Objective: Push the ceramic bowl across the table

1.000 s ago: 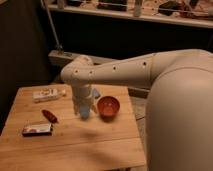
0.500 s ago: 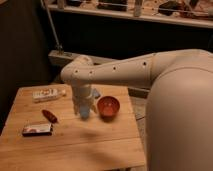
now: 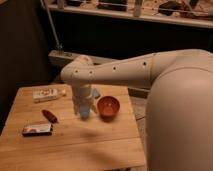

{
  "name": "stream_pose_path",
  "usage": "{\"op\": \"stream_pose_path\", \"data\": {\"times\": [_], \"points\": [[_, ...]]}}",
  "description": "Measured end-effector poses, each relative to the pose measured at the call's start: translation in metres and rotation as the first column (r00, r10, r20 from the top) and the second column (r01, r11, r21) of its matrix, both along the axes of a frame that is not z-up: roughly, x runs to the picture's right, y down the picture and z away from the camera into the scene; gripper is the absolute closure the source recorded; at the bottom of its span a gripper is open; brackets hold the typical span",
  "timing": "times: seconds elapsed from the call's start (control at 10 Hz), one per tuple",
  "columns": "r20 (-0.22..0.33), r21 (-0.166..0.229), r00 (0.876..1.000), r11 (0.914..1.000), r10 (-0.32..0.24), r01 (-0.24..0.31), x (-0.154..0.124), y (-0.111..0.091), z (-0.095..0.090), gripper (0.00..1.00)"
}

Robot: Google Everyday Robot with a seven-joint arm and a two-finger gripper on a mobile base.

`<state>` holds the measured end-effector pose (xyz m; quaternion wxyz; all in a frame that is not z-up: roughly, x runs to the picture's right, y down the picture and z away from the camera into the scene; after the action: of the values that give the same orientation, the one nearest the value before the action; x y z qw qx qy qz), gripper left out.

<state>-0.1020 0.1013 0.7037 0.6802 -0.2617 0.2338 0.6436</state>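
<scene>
Ceramic bowl (image 3: 108, 106): orange-red, round, no long axis. It stood upright, mouth up, near the far right edge of the table (image 3: 100, 147). Gripper (image 3: 85, 109): just left of the bowl, largely masked by its own wrist, jaws spread wide, nothing seen held. Flat packet (image 3: 37, 130): printing illegible.

The one camera sits high at the near right, close behind the robot's arm (image 3: 125, 72), whose white bulk fills the right of the view. It faces down and to the left onto the desk (image 3: 75, 145), with a railed shelf (image 3: 150, 15) at the far side. The desk fills the lower left, and the hand (image 3: 84, 109) hangs mid-view, just left of the ceramic bowl (image 3: 108, 106).
</scene>
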Motion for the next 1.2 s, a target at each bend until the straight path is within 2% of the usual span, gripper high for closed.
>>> {"op": "stream_pose_path", "data": {"times": [0.3, 0.5, 0.8, 0.9, 1.0, 1.2], "points": [[0.0, 0.0, 1.0, 1.0, 0.0, 0.0, 0.0, 0.0, 0.0, 0.35], [0.026, 0.006, 1.0, 0.9999, 0.015, -0.015, -0.003, -0.001, 0.002, 0.35], [0.052, 0.052, 0.997, 0.9963, 0.065, -0.068, 0.013, -0.017, 0.023, 0.35], [0.042, 0.083, 0.997, 0.9946, 0.058, -0.062, 0.028, -0.025, 0.035, 0.4], [0.038, 0.092, 0.998, 0.9944, 0.05, -0.054, 0.033, -0.027, 0.041, 0.46], [0.026, 0.092, 0.999, 0.9953, 0.028, -0.03, 0.038, -0.024, 0.064, 0.7]]}}
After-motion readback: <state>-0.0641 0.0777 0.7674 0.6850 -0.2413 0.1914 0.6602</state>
